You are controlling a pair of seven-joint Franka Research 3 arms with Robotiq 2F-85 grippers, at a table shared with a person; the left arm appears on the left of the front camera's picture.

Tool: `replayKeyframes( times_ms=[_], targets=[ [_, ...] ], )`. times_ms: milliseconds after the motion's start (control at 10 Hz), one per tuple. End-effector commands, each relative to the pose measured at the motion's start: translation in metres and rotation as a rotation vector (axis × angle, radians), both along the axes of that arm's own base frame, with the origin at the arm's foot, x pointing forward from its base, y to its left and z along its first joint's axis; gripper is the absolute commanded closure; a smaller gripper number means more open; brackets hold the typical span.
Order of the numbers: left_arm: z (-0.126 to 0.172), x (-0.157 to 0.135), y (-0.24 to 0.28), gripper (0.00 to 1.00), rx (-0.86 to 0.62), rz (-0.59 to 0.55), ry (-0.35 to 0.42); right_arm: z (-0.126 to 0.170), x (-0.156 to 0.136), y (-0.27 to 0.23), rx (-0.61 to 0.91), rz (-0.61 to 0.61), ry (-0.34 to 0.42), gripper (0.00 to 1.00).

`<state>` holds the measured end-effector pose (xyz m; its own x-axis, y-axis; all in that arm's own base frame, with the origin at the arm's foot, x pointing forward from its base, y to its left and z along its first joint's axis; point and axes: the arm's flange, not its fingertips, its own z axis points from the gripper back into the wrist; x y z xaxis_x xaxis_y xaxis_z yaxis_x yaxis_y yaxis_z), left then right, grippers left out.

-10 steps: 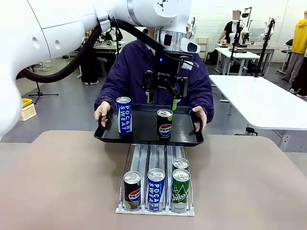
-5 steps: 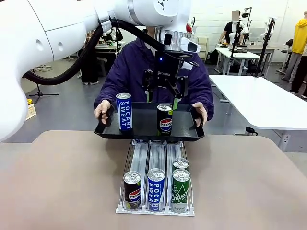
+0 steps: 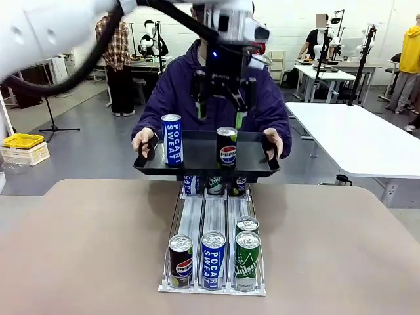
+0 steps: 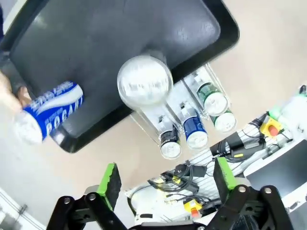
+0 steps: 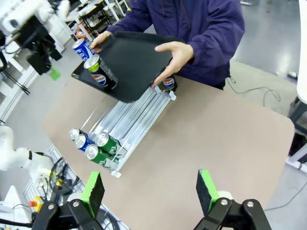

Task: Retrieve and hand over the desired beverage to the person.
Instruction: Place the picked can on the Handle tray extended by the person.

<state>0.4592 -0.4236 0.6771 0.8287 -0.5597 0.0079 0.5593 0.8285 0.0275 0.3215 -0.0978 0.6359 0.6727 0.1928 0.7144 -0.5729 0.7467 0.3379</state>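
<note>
Hovering above a black tray (image 3: 197,172), the left gripper (image 3: 222,110) has its green-padded jaws spread wide and empty, directly over a Pepsi can (image 3: 226,147) that stands upright on the tray; a blue Pocari Sweat can (image 3: 171,139) stands apart from it toward the tray's other end. The person (image 3: 190,85), in a dark purple hooded top, holds the tray by both ends at the far edge of the table, one hand (image 3: 142,140) on each side. Right gripper (image 5: 149,192): also wide open and empty, well apart over the near table corner. Risk, as a judgement: the tray is hand-held rather than resting, so a tilt or jolt could tip either can or slide it off, and a low arm movement could clip the Pepsi can's top. Can rack (image 3: 213,252): three sloping lanes, with a Pepsi, a Pocari Sweat and a green can at the near end, one more green can behind. Surface: plain tan table (image 3: 85,249), matte, bare around the rack. Room: open workshop, grey floor, white tables, other people working farther off
</note>
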Motion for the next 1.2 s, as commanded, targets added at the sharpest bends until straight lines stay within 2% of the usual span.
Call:
replayKeyframes(
  times_ms=[0,100,300,600,900,1100],
  targets=[
    [-0.046,-0.08,0.106,0.0,-0.087,-0.065,-0.043,0.0,0.003,0.0,0.03,0.025,-0.018,0.0],
    [-0.055,-0.098,0.132,0.0,-0.104,-0.067,-0.034,0.0,0.003,0.0,0.03,0.025,-0.018,0.0],
    [-0.068,-0.125,0.171,0.0,-0.144,-0.062,-0.067,0.0,0.003,0.0,0.03,0.025,-0.018,0.0],
    [-0.061,-0.164,0.204,0.0,-0.169,-0.022,-0.159,0.0,0.003,0.0,0.03,0.025,-0.018,0.0],
    [-0.057,-0.167,0.223,0.0,-0.198,0.021,-0.183,0.0,0.003,0.0,0.03,0.025,-0.018,0.0],
    [-0.057,-0.173,0.222,0.0,-0.165,0.01,-0.17,0.0,0.003,0.0,0.03,0.025,-0.018,0.0]
  ],
)
